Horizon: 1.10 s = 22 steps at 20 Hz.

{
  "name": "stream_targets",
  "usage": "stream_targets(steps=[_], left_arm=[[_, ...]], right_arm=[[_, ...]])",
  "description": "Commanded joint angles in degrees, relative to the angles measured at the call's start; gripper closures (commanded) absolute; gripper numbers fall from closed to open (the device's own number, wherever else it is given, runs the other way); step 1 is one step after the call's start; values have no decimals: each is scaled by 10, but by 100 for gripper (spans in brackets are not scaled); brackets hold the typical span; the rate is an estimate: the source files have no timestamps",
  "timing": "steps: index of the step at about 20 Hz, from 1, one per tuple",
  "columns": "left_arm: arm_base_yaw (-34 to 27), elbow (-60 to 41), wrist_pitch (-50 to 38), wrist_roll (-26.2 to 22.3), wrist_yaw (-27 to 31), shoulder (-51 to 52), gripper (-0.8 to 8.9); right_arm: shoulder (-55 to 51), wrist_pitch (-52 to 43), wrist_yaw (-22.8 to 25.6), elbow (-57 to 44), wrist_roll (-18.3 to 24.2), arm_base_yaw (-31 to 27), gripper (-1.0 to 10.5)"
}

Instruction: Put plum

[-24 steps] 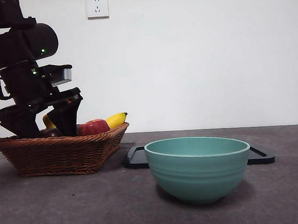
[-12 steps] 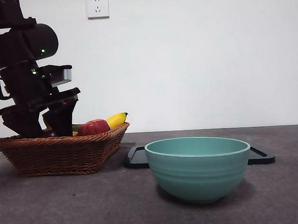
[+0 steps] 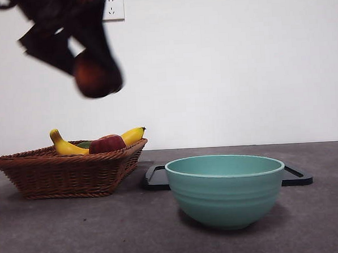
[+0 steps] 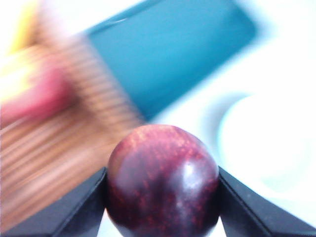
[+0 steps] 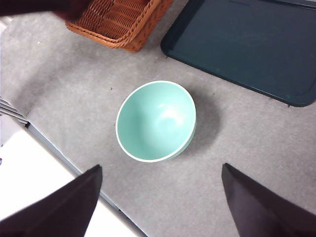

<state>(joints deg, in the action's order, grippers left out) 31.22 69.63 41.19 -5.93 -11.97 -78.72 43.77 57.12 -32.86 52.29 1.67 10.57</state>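
We found the left pincer [image 3: 92, 71] high in the air, its two black jaws clamped on the plum [image 4: 163, 180], one jaw against each side of the fruit. The plum, dark maroon with reddish speckles and a glossy highlight, hung clear of everything, and in the front view both it and the pincer were blurred. Well below the left pincer and slightly to one side sat the wicker basket [image 3: 63, 171] on the table [image 3: 106, 232], holding a yellow banana [image 3: 68, 146] and a red apple [image 3: 106, 144], with a sliver of something green between them that we could not identify. Further from that pincer, lower and off toward the other side, stood the teal bowl [image 3: 226, 188], and behind it lay a dark flat tray [image 5: 247, 44] just beside the basket. A white wall socket [image 3: 113, 7] showed on the wall right next to the left arm. The right pincer [image 5: 160, 197] hovered high above the table with its jaws spread wide apart and nothing between them; the bowl lay out ahead of it, the tray and a corner of the basket further out past the bowl.
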Motion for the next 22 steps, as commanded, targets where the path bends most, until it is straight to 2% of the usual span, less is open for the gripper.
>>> stream_targets(steps=[1,5,8,14,22], left_arm=[[51,12,-13,7,-1,-7,538],[130,12,-60,9,0,-34,538],[165,12,-90,10,1,-72,538],[203,12,-126,10,7,-164,538],[222,12,-155,-1,34,-245,538]], right_arm=[[4,-5,-1,10,-1,2,559],[4,-5,-1,10,-1,2,559],[3,-5,0,10,-1,2,559],[4,-5,3,10,-1,2,559],[4,-5,3,10,-1,2,559]])
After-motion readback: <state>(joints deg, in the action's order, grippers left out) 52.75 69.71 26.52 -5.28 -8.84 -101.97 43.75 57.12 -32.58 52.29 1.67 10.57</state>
